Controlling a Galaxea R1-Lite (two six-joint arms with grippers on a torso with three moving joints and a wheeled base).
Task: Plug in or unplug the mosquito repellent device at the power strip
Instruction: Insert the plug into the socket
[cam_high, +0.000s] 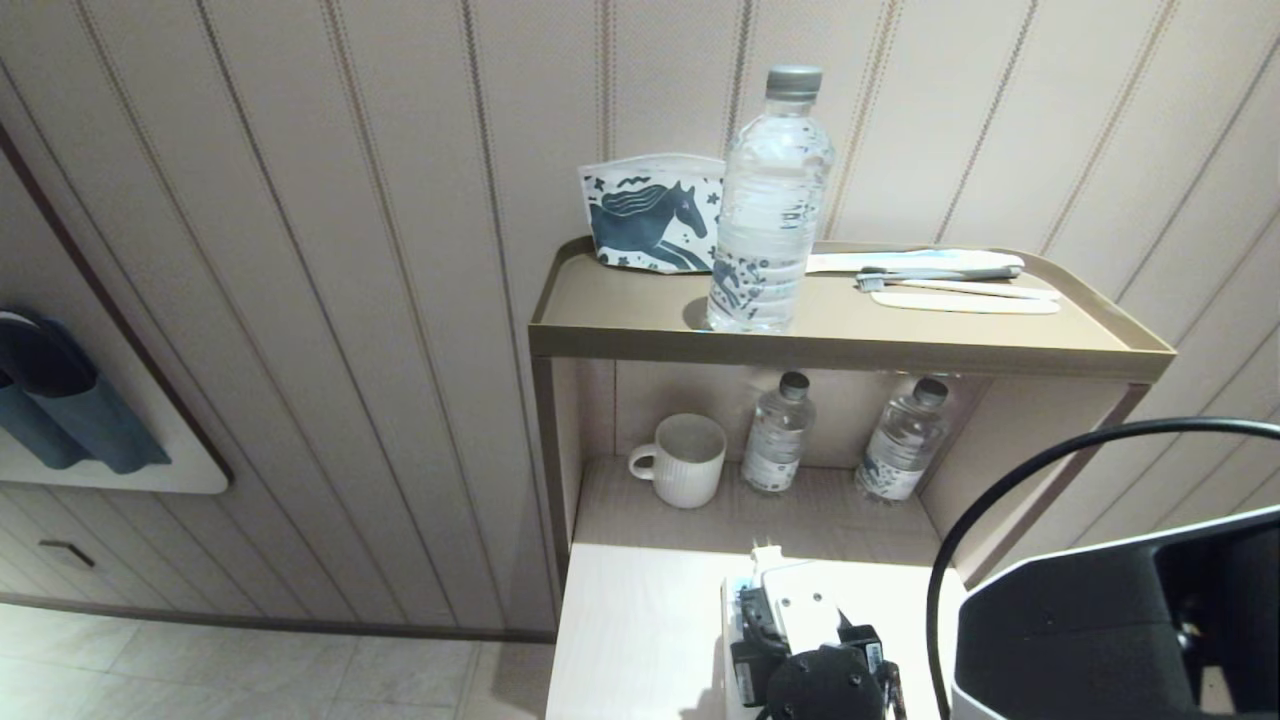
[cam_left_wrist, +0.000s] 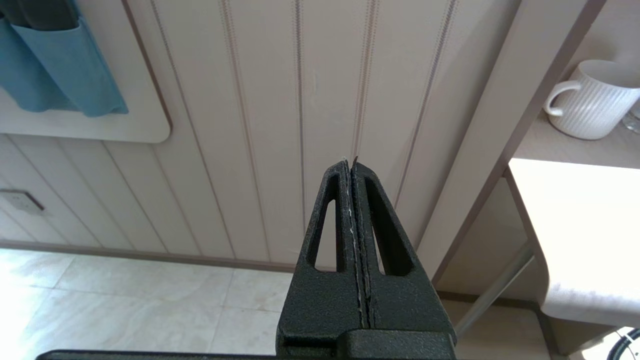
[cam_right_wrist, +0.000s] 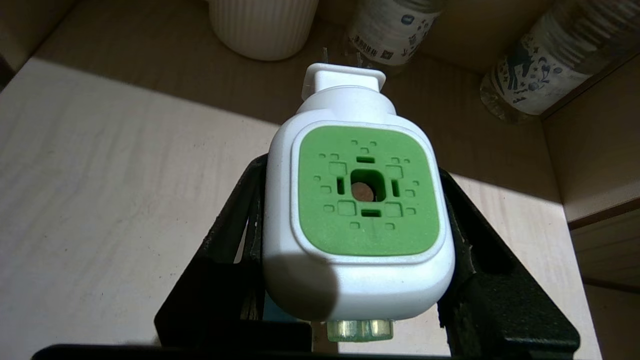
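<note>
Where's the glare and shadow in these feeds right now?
Head view: tabletop washed out bright, lower shelf shaded. Right wrist view: a hard light-shadow edge crosses the table, and a dark rounded shadow sits on the device in the right gripper. Left wrist view: table edge blown out.

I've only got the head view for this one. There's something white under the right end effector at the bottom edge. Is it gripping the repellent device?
Observer: Yes. In the right wrist view the right end effector has a black finger on each side of the mosquito repellent device, which is white with a green face.
Operator: Is it plugged in?
Observer: No. Its two metal prongs stick out bare, pointing toward the back of the shelf.
Operator: And the left arm?
Observer: The left end effector is shut and empty, beside the table, facing the panelled wall.
</note>
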